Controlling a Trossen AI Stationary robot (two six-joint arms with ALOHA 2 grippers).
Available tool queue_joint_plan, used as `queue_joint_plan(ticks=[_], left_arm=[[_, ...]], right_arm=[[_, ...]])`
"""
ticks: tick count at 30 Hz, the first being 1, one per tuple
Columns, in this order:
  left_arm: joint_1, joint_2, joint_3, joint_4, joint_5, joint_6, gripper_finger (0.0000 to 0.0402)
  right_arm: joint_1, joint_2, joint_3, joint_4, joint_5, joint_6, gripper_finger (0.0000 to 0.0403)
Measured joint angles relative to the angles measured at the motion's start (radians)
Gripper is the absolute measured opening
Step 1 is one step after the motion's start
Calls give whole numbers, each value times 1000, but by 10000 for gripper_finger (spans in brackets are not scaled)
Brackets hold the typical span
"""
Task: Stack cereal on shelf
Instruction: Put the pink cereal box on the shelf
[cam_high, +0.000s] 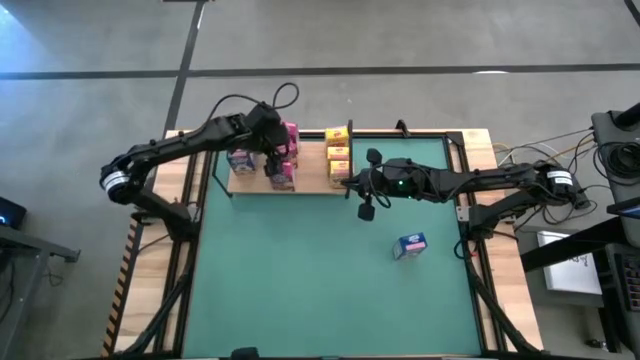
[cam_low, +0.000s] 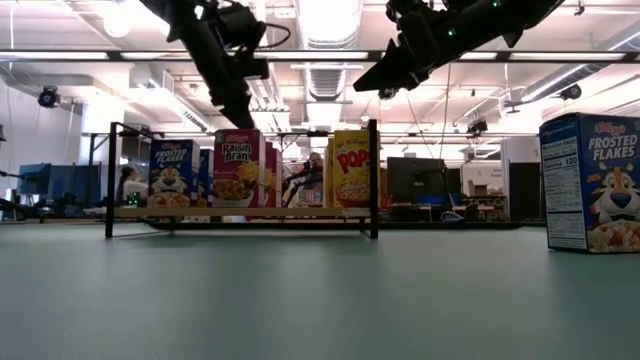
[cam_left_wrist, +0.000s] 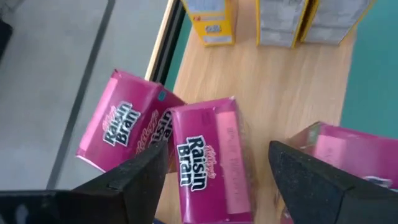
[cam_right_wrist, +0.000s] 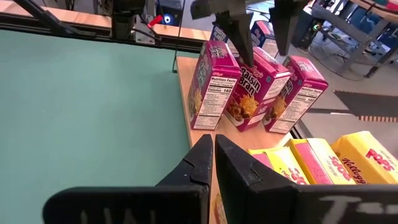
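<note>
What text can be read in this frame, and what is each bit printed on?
"FROSTED FLAKES": lone blue box on the green mat.
"FROSTED FLAKES": blue box on the shelf.
"Raisin Bran": pink boxes.
"POPS": yellow boxes.
"Calories 140": pink box's side panel.
Other fine print is unreadable.

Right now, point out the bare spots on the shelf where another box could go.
Shelf is bare between the pink boxes and yellow boxes, and along its front edge. Crowded: its left end, with blue boxes and the open left gripper above.
</note>
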Motion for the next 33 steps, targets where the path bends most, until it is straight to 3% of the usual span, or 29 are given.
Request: queue_joint_plan(ticks=[12,25,33], left_arm=[[31,43,0,-14,15,92,232],[33,42,0,-5,13,274,230],[38,42,0,-24,11,222,230]], right_arm=[[0,0,0,0,0,-1,9],[0,0,0,0,1,-1,9],[0,0,0,1,1,-2,9]])
